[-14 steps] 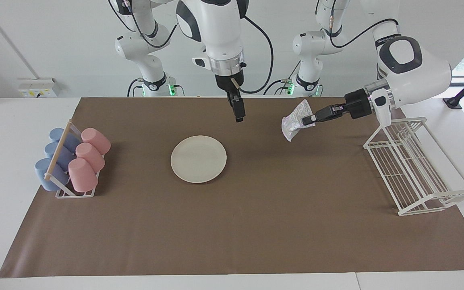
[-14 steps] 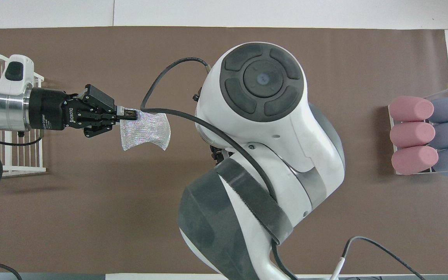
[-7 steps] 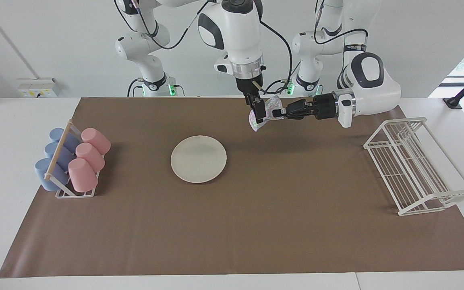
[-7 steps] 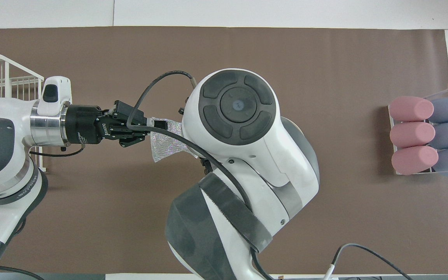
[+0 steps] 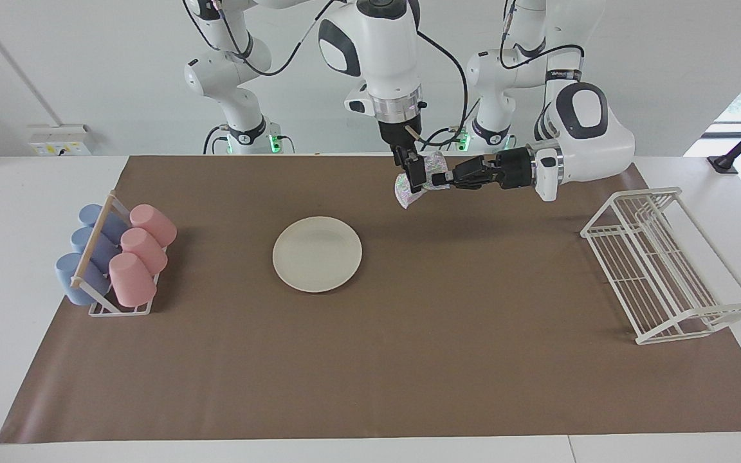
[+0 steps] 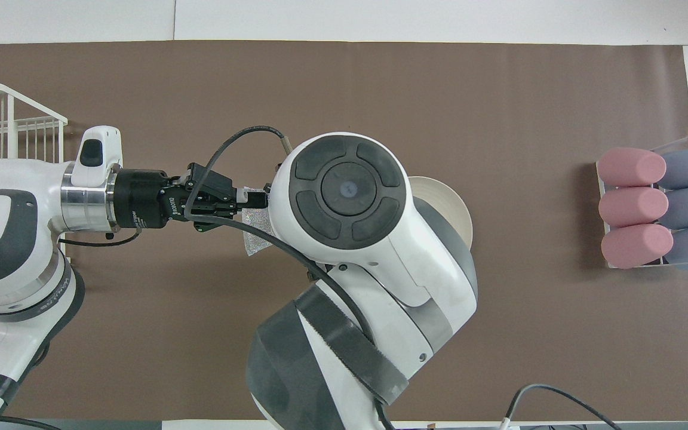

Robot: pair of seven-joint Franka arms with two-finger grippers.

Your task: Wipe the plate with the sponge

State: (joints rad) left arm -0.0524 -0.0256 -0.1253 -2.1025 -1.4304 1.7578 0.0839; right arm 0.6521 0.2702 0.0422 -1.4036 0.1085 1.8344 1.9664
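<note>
Here the left arm reaches level from its end of the table, forearm horizontal, and its left gripper [image 5: 442, 180] is up in the air over the brown table mat [image 5: 409, 360], fingers pinched on one edge of the small silvery-grey, wrinkly mesh sponge [image 5: 405, 193]. The black gripper body carries white lettering that appears to read ROBOTIQ in the overhead view, and the arm's lower link shows part of a word, "WANBEE", as far as it can be made out.

The right arm hangs straight down from above, its wrist vertical, so that the right gripper [image 5: 416, 183] meets the same sponge from the top; its fingers overlap the cloth, but whether they are pressed onto it or spread around it cannot be told, since the arm's own head hides them from above.

The round, flat cream-white plate [image 5: 317, 254] lies on the mat, well apart from the sponge, toward the right arm's end and about as far from the robots as the spot below both grippers.
</note>
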